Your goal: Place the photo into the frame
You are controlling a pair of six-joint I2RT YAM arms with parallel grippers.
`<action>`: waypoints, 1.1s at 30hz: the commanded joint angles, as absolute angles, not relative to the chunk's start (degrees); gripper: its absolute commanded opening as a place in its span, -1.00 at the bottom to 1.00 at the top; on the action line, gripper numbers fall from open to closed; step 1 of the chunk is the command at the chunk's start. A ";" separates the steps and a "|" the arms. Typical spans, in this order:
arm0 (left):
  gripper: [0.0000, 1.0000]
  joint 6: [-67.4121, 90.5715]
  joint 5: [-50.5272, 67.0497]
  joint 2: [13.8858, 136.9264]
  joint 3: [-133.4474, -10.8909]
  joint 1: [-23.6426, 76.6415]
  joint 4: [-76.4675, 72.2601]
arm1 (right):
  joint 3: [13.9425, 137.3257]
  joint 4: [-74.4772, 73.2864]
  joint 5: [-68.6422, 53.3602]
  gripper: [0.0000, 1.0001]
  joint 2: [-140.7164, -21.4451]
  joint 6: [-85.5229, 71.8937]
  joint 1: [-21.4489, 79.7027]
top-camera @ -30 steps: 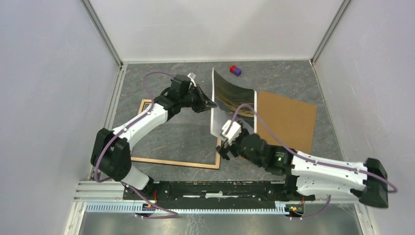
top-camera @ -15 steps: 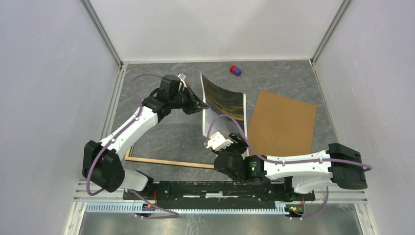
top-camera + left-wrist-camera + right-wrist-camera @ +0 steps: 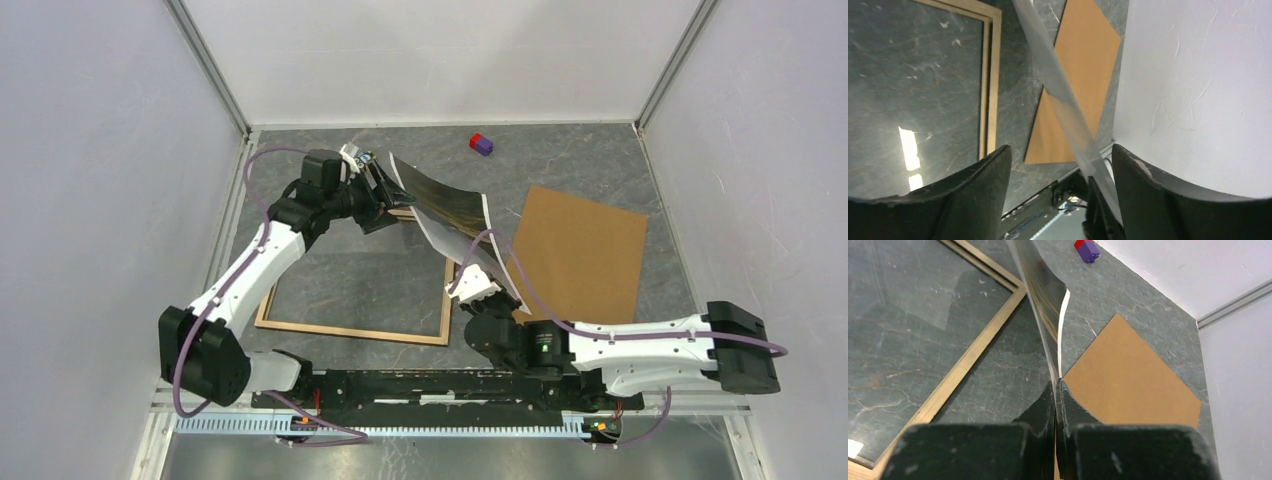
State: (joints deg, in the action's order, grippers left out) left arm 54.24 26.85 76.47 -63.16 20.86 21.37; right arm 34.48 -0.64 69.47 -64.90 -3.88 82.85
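Transfer of the photo (image 3: 447, 208) towards the frame (image 3: 350, 331). Within the last second the sheet has tipped from near upright to leaning left, and its far corner now hangs above the frame's far right corner. This suggests it is being brought over the opening, though it is not yet laid in. The right fingers (image 3: 1038, 412) are clamped on its near edge. The left fingers (image 3: 978, 195) stand apart, the sheet's edge running between them. On the bench (image 3: 600, 150): one photo (aloft), one frame, one board (image 3: 580, 250), one block (image 3: 481, 143).
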 commanded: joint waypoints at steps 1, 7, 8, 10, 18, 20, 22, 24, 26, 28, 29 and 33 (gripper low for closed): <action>0.75 42.61 21.56 69.30 -68.99 20.28 24.68 | 34.90 2.32 68.98 -1.00 -59.00 -2.64 82.32; 0.98 36.01 10.40 57.27 -71.81 20.26 20.41 | 38.63 2.82 51.96 -1.00 -55.20 -3.34 76.25; 0.99 35.59 9.30 54.80 -71.76 20.29 18.31 | 40.89 2.81 48.25 -1.00 -56.23 -3.17 76.01; 1.00 34.42 7.30 51.36 -71.68 20.30 15.64 | 45.68 2.55 41.07 -1.00 -58.30 -3.62 76.03; 1.00 31.46 0.49 42.39 -69.96 20.29 11.69 | 60.35 8.06 11.33 -1.00 -64.05 -10.78 75.02; 1.00 30.08 0.20 41.80 -70.08 20.26 11.61 | 58.91 10.80 3.75 -1.00 -64.35 -15.87 71.48; 1.00 28.83 0.15 41.86 -69.67 20.25 11.58 | 54.52 15.44 -3.68 -1.00 -64.10 -22.61 65.28; 1.00 27.73 -1.85 42.21 -68.75 20.30 11.58 | 50.09 17.94 -7.84 -1.00 -64.58 -29.94 58.75; 1.00 27.20 -2.05 42.87 -67.50 20.29 11.51 | 46.01 18.21 -11.70 -1.00 -65.90 -36.71 53.05; 1.00 26.34 -1.28 43.84 -66.77 20.35 11.55 | 40.85 20.23 -16.70 -1.00 -67.44 -42.36 47.89; 1.00 25.91 -1.03 44.39 -66.52 20.24 11.63 | 38.19 21.51 -19.22 -1.00 -68.64 -45.07 45.31; 1.00 24.51 -0.62 46.40 -65.25 20.15 11.71 | 31.83 26.63 -31.58 -1.00 -75.61 -49.30 38.31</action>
